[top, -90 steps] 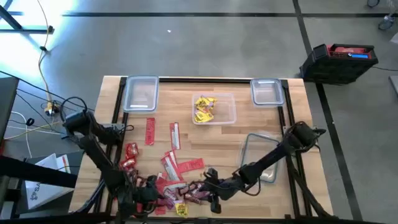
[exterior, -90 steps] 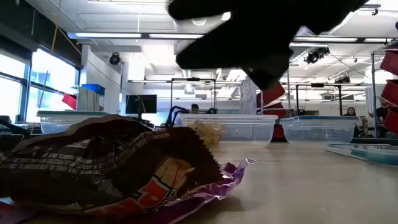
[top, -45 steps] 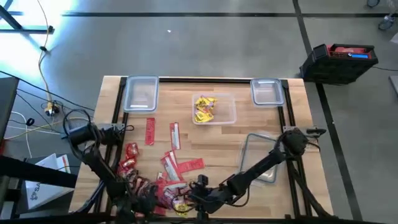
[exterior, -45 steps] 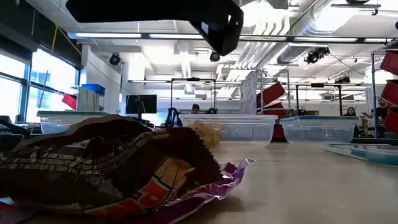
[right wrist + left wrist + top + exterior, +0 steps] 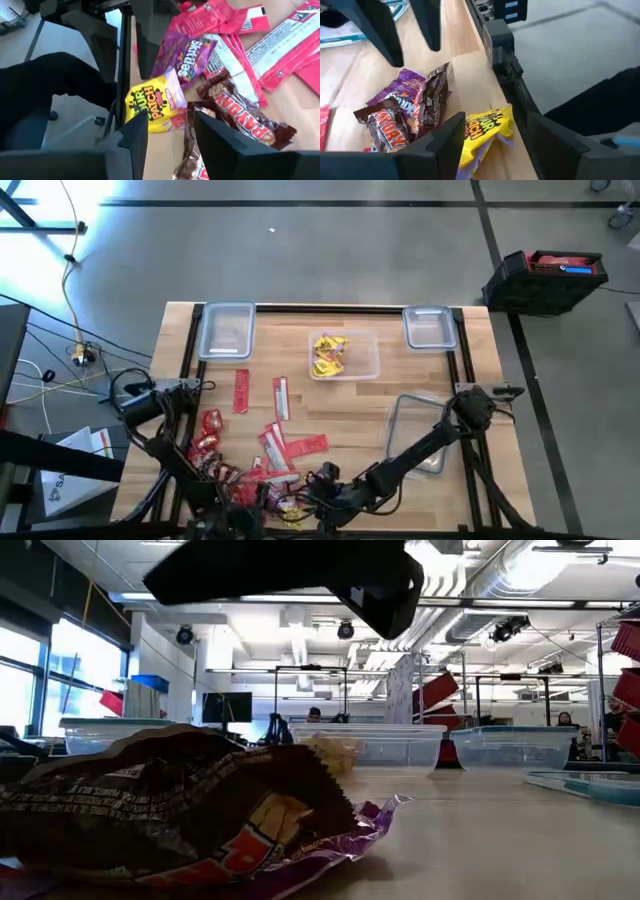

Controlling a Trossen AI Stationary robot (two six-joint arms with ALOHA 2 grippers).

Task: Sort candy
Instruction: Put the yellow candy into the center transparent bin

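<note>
A heap of candy lies at the table's near left: red packets, brown bars, a purple packet. A yellow packet lies flat at the heap's near edge, close to the table's rim. My left gripper is open, its fingers standing either side of this yellow packet; I cannot tell whether they touch it. My right gripper is open just above the same packet, facing the left one. In the high view the left gripper and the right gripper nearly meet.
Clear containers stand along the far edge: one at the left, one holding yellow candy in the middle, one at the right. Another clear tray lies at the right, under my right arm. The near table edge is close.
My right gripper has swung toward the table's left edge along the near side, ending over the yellow packet. My left gripper has shifted a little toward the right, to the same packet. The candy heap has stayed put.
</note>
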